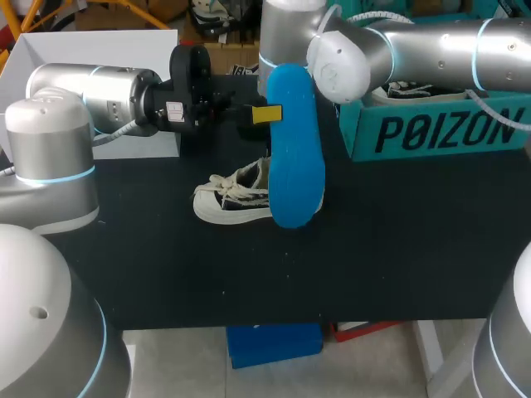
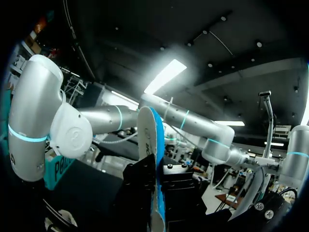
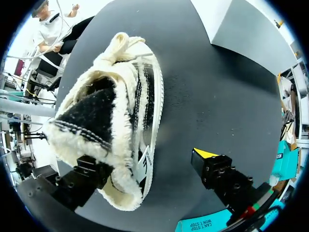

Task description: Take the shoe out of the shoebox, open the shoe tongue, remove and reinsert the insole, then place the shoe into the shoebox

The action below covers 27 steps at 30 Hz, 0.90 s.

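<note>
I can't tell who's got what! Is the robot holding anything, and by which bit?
Yes: the left arm pinches the blue insole in its jaws near its upper end, away from the shoe. The right arm has open jaws, holding nothing.

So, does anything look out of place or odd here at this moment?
Only the blue insole: it is outside the shoe, held upright above the table by the left gripper. That suits the removal step. The shoe's laces are tied in a bow; nothing looks spilled or damaged.
</note>
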{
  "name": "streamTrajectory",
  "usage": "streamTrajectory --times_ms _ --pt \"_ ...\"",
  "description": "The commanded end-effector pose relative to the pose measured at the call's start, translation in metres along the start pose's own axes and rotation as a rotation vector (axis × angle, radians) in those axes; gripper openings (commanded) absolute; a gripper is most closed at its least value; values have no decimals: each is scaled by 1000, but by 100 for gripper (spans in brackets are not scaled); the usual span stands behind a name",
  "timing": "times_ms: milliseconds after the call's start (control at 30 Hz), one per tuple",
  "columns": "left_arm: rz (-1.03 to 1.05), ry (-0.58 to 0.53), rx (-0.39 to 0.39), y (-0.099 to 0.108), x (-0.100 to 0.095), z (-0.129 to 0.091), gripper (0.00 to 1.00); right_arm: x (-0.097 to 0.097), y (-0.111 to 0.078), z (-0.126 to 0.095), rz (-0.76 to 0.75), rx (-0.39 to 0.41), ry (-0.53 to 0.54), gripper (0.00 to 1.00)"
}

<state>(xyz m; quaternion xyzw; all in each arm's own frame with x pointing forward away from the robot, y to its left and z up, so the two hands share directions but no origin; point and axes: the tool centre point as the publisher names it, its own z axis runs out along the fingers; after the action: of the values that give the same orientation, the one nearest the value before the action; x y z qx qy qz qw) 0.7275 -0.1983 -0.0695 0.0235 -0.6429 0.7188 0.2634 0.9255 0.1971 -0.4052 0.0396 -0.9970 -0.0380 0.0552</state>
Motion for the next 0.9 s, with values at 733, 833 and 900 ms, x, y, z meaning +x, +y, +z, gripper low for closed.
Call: streamTrajectory --times_ms 733,833,900 --pt "2 -3 1 1 0 2 0 14 18 15 13 -36 36 49" --pt "2 -3 1 1 0 2 0 18 18 17 17 -38 44 47" --pt "2 -3 1 1 0 2 0 20 17 18 22 -43 50 36"
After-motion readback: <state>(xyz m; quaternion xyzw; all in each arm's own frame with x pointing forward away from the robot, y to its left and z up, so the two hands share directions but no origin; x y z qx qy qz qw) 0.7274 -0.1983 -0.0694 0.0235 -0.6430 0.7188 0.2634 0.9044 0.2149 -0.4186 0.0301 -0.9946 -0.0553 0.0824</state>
